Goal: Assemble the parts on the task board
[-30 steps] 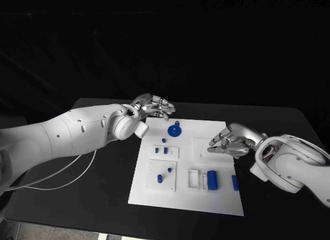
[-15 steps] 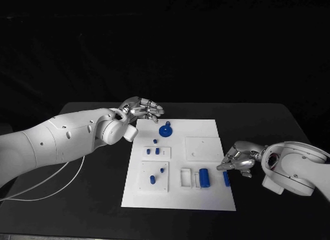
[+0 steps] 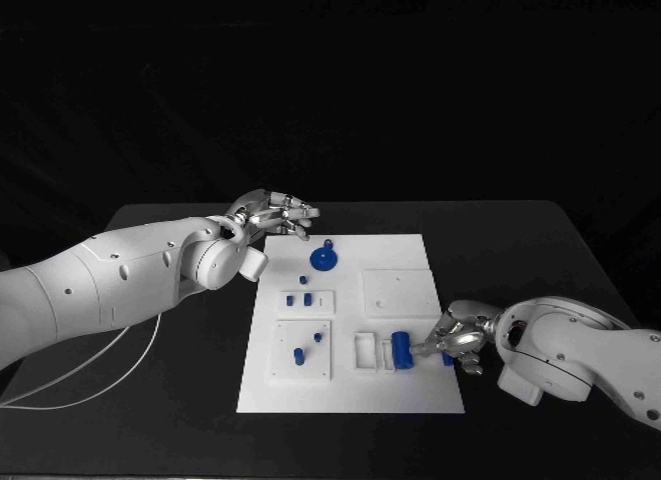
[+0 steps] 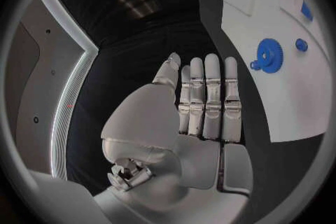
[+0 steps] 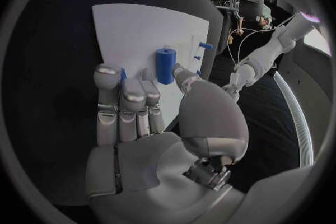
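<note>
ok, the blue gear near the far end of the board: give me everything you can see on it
The blue gear is a round toothed disc, plastic by its look, with a raised hub at its centre and a small blue knob beside its rim, clear in the left wrist view. It lies flat on the task board near the far edge, on the bare white surface. Nothing touches it: the left hand hovers beyond the board's far left corner, fingers together, holding nothing.
</note>
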